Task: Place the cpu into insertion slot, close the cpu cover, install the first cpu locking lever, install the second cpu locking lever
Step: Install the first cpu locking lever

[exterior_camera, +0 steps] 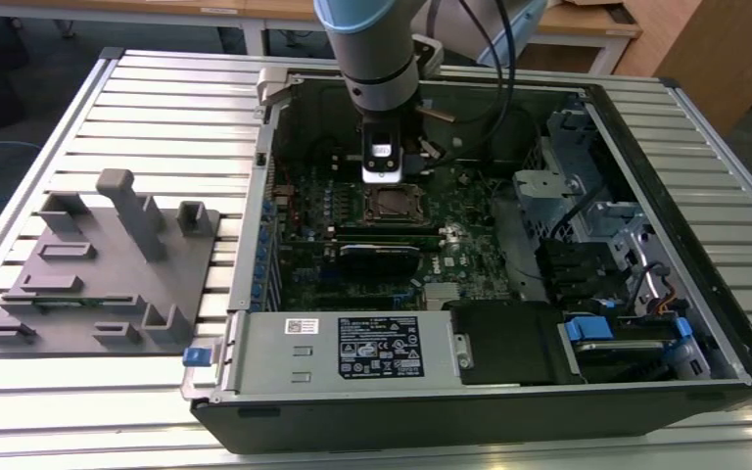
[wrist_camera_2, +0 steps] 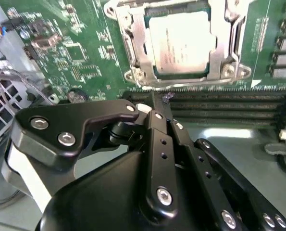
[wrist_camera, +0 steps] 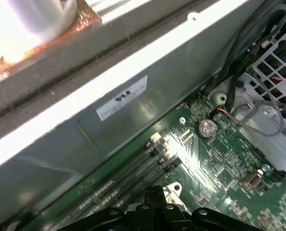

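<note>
Hovering above the slot [wrist_camera_2: 181, 43], the gripper [wrist_camera_2: 155, 103] looks closed on nothing, its tips partly hidden; the cpu [wrist_camera_2: 182, 42] sits under the cover [wrist_camera_2: 135, 48].

Case [exterior_camera: 481, 392] lies open on table [exterior_camera: 154, 88]; fixture [exterior_camera: 102, 274] sits on the table at the exterior view's left of the case; board [exterior_camera: 350, 245] lies inside the case; slot [exterior_camera: 394, 205] sits on the board; cpu [wrist_camera_2: 181, 45] lies in the slot, cover [wrist_camera_2: 135, 48] down around it; gripper [exterior_camera: 383, 174] hangs over the board just behind the slot; memory slots [wrist_camera_2: 229, 103] lie between gripper and slot in the second wrist view; drive cage [exterior_camera: 625, 343] sits at the exterior view's right.
</note>
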`<state>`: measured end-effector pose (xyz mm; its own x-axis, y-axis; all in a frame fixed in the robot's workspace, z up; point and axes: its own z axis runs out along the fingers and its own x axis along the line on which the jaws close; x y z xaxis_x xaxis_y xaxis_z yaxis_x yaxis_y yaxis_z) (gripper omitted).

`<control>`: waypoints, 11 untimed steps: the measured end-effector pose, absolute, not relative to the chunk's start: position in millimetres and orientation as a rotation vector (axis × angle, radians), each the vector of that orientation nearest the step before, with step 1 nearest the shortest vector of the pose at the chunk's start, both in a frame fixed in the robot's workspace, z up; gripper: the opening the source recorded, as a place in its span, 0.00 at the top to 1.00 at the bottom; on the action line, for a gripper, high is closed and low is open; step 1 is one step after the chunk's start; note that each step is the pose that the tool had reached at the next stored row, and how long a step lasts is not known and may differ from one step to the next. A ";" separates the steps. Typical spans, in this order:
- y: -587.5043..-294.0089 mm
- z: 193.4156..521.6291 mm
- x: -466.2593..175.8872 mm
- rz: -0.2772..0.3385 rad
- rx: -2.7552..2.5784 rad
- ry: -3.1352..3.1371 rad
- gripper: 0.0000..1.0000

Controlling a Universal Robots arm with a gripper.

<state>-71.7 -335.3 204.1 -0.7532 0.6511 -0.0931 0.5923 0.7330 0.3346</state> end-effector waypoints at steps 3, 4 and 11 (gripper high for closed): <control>-335.2 204.3 -71.7 0.357 0.980 2.728 0.90; -335.1 204.3 -71.6 0.333 0.975 2.726 0.90; -335.1 204.4 -71.6 0.303 0.970 2.724 0.90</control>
<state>-71.6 -335.1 204.4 -0.7532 0.6407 -0.1486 0.5924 0.7590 0.2701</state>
